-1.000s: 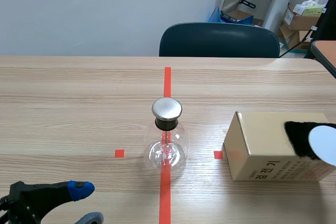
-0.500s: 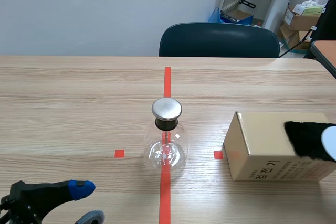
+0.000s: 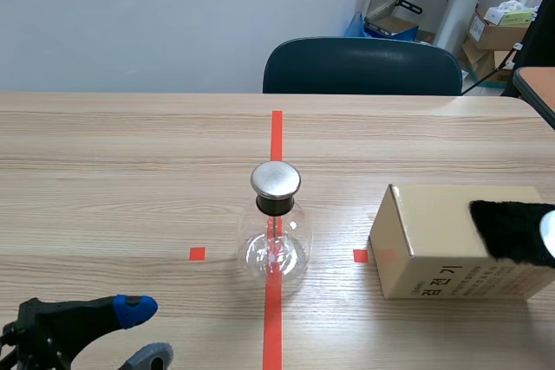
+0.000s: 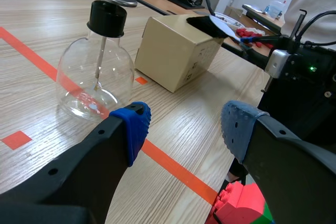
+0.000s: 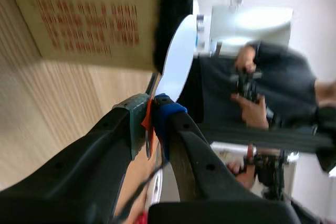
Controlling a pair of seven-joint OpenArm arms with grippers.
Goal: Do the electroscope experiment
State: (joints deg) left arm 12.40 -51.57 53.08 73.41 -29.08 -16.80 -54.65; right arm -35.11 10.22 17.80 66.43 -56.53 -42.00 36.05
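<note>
1. The electroscope flask (image 3: 276, 231) stands upright on the table (image 3: 130, 171), on the red centre line, with a metal cap on top (a thin rod hangs inside the glass).
2. A cardboard box (image 3: 434, 244) sits at the flask's 3 o'clock, with a black cloth (image 3: 512, 231) on its top.
3. The left gripper (image 3: 143, 333) is low at the flask's 7 o'clock, well apart from it, its fingers partly open around nothing.
4. The right gripper (image 5: 151, 114) pinches the thin stem of a white disc (image 5: 178, 56) at the cloth's edge; I cannot tell whether disc and cloth touch.
5. A dark chair (image 3: 362, 67) stands at 12 o'clock, beyond the table.
</note>
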